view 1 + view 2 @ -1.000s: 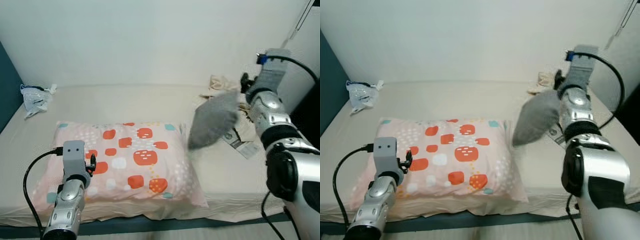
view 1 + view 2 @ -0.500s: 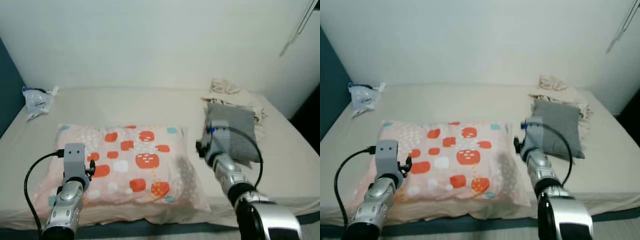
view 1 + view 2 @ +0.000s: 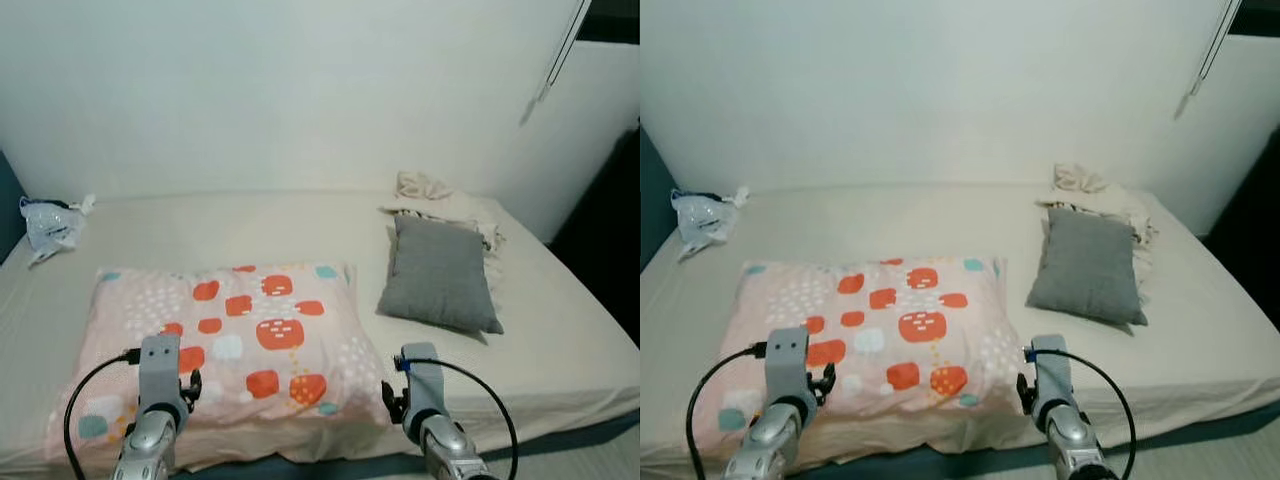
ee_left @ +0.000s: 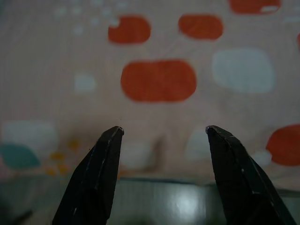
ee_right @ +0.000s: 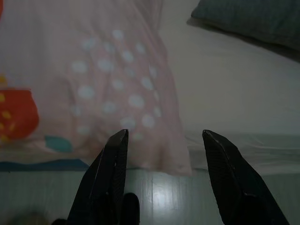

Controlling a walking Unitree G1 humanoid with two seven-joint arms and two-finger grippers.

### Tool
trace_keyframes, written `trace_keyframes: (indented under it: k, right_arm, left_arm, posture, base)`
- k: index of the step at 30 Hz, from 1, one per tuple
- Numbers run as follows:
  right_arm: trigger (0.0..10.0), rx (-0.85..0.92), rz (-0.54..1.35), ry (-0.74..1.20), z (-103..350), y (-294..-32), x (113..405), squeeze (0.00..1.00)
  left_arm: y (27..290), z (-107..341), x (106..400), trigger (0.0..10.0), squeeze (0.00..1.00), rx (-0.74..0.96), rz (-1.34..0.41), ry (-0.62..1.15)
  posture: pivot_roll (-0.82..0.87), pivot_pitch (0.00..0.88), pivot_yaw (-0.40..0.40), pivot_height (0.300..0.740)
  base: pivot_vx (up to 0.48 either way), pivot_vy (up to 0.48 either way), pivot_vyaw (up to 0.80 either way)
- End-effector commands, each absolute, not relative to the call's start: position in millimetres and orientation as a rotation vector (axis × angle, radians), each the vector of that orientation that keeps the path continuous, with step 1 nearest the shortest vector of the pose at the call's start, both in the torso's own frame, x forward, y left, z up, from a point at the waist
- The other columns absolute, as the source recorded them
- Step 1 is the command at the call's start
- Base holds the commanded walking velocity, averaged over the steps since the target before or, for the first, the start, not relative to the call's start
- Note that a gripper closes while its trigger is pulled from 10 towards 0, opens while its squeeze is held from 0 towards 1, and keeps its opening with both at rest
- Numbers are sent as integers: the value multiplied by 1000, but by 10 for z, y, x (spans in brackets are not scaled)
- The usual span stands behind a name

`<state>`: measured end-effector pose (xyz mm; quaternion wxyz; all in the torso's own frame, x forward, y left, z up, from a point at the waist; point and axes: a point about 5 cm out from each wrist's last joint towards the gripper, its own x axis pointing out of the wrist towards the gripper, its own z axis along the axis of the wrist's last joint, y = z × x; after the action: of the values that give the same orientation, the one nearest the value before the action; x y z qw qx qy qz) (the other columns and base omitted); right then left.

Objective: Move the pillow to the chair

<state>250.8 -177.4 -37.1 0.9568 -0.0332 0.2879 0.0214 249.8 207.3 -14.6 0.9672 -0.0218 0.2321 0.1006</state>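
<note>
A large pink pillow (image 3: 235, 345) with red, white and teal patches lies flat on the beige bed (image 3: 250, 225), near its front edge. A smaller grey pillow (image 3: 442, 274) rests to its right, apart from it. My left arm (image 3: 158, 368) is low at the pink pillow's front left. In the left wrist view the left gripper (image 4: 164, 132) is open, its fingers aimed at the pillow's patterned front (image 4: 159, 79). My right arm (image 3: 418, 378) is at the front right corner. The right gripper (image 5: 165, 135) is open just short of that pillow corner (image 5: 140, 117), holding nothing.
A crumpled plastic bag (image 3: 48, 222) sits at the bed's far left. Beige cloth (image 3: 432, 194) is bunched behind the grey pillow. A white wall runs behind the bed. A dark gap (image 3: 600, 230) lies to the right. The floor (image 5: 154, 197) shows below the bed's front edge.
The grey pillow, held up at my right gripper a second ago, now lies on the bed. My right arm has come down to the pink pillow's front corner. The camera has turned a little.
</note>
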Motion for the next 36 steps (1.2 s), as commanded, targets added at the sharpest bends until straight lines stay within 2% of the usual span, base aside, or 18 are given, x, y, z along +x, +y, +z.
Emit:
trace_keyframes:
  k: [1, 7, 10, 12, 16, 20, 28, 36]
  right_arm:
    - [10000, -75, 29, 586, -391, -1814, 2468, 0]
    - [10000, -71, 20, 571, -410, -1776, 2426, 0]
    - [10000, -89, 39, 616, -465, -1740, 2377, 0]
    - [10000, -90, 59, 656, -511, -1716, 2332, 0]
    - [10000, -112, 116, 766, -634, -1651, 2192, 0]
    - [10000, -127, 142, 815, -690, -1585, 2122, 0]
    - [10000, -150, 199, 850, -750, -1482, 2027, 0]
    - [10000, -194, 253, 912, -844, -1453, 1853, 0]
  left_arm:
    - [2086, -178, 2465, 10000, 0, -50, 215, 472]
    - [2149, -248, 2389, 10000, 0, -44, 234, 484]
    - [2133, -298, 2339, 10000, 0, 15, 221, 505]
    - [2116, -377, 2282, 10000, 0, 46, 196, 559]
    - [1961, -572, 2137, 10000, 0, 151, 34, 725]
    - [1879, -609, 2120, 10000, 0, 113, 37, 740]
    - [1821, -687, 2028, 10000, 0, 147, -20, 786]
    - [1853, -779, 1871, 10000, 0, 195, -26, 847]
  posture:
    - [-22, 0, -53, 740]
    - [-21, 0, -42, 740]
    - [-11, 0, -54, 740]
    - [-3, 0, -70, 740]
    - [16, 0, -99, 740]
    - [14, 0, -98, 740]
    - [14, 0, -74, 740]
    - [9, 0, -61, 740]
  base:
    - [0, 0, 0]
    - [0, 0, 0]
    - [0, 0, 0]
    - [0, 0, 0]
    - [0, 0, 0]
    - [0, 0, 0]
    - [0, 0, 0]
    - [0, 0, 0]
